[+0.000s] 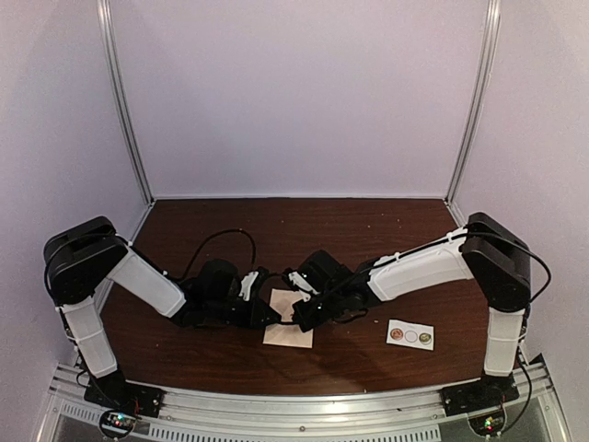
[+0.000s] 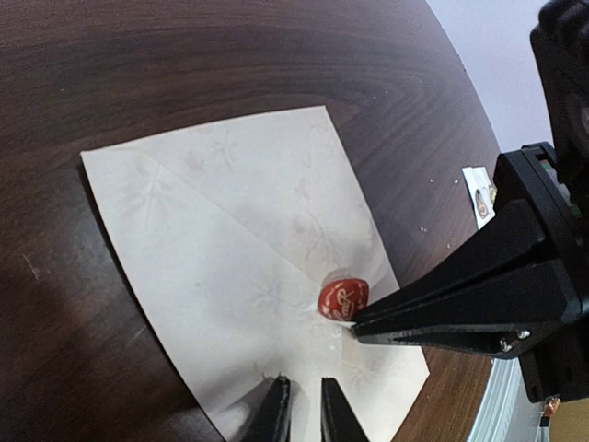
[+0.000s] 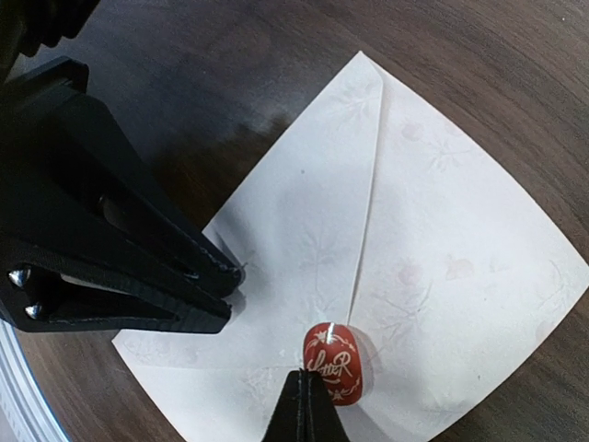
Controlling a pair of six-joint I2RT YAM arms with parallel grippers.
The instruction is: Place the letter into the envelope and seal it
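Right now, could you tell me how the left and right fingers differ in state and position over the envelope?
The left gripper has its fingers a narrow gap apart; the right gripper has its fingers shut together. The left tips sit on plain paper near the edge of the envelope; the right tips meet the red sticker at the flap's point. Both point down at the envelope, and neither plainly grips anything.

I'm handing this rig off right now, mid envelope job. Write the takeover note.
Left gripper: jaws narrowly apart, tips on the envelope near its edge, nothing seen gripped.
Right gripper: shut, tip on the red sticker at the flap's point.
Done: flap folded down, sticker placed on it. Letter not in view, presumably inside.
To do: check that the seal holds, then lift both arms away. Sticker strip lies to the right of the envelope.
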